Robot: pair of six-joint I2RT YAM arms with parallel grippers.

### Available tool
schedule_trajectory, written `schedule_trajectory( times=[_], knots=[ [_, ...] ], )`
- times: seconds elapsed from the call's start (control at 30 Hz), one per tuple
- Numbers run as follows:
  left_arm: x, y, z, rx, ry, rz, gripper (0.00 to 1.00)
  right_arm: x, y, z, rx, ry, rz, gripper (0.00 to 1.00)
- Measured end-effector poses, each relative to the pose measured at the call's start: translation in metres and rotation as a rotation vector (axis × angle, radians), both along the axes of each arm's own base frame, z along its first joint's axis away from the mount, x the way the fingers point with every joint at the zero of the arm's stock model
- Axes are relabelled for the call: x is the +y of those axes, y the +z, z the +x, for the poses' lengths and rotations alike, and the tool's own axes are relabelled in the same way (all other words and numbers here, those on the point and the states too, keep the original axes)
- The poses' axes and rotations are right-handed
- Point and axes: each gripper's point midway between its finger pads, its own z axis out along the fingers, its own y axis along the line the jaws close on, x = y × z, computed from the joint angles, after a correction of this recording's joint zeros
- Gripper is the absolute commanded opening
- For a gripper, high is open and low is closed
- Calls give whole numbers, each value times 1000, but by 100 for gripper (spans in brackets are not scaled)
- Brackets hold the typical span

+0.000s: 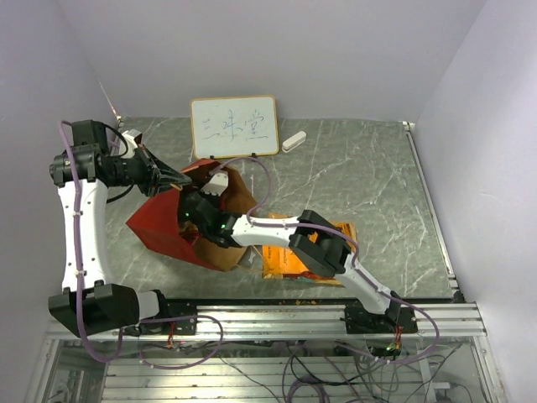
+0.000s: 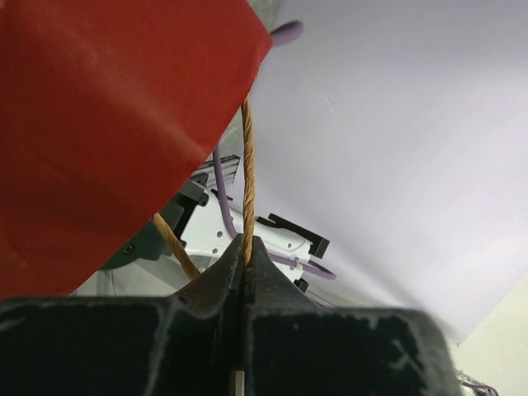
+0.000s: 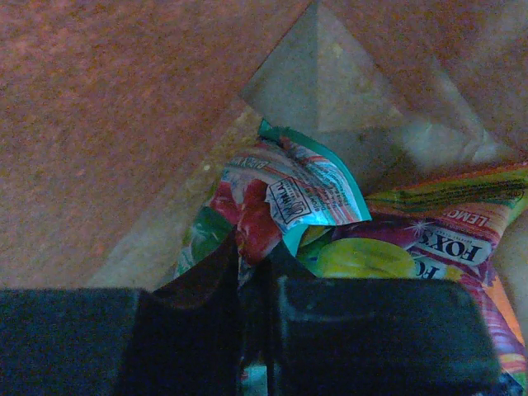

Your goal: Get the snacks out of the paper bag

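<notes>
The red paper bag [image 1: 159, 228] lies tilted on the table with its brown inside [image 1: 237, 195] open toward the right. My left gripper [image 1: 179, 177] is shut on a tan loop handle [image 2: 247, 165] at the bag's rim, beside the red bag wall [image 2: 107, 124]. My right gripper [image 1: 200, 217] reaches into the bag and is shut on the edge of a red, green and teal snack packet [image 3: 280, 194]. A yellow-and-pink Fox's packet [image 3: 412, 247] lies beside it on the bag's brown floor. An orange chip bag [image 1: 285, 259] lies on the table under the right arm.
A small whiteboard [image 1: 234, 126] stands at the back, with a white eraser [image 1: 293, 141] to its right. The grey marbled tabletop [image 1: 377, 193] stretches to the right of the bag. A metal rail [image 1: 277, 315] runs along the near edge.
</notes>
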Motion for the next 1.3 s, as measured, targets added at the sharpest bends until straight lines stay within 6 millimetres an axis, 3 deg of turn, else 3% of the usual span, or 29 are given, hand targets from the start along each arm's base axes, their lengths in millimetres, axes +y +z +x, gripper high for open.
schedule_trajectory(
  times=[0.13, 0.33, 0.63, 1.03, 1.3],
  knots=[
    [1, 5, 5, -10, 17, 0, 7, -4, 12, -12, -35, 40, -31, 0],
    [3, 11, 16, -17, 62, -11, 7, -12, 46, -38, -82, 102, -54, 0],
    [8, 15, 29, -20, 119, -13, 7, -33, 98, -47, -148, 123, -28, 0],
    [13, 15, 43, -33, 185, -8, 7, -60, 111, -70, -163, 240, -90, 0],
    [15, 13, 44, -45, 226, -6, 7, -95, 147, -92, -183, 337, -122, 0]
  ],
)
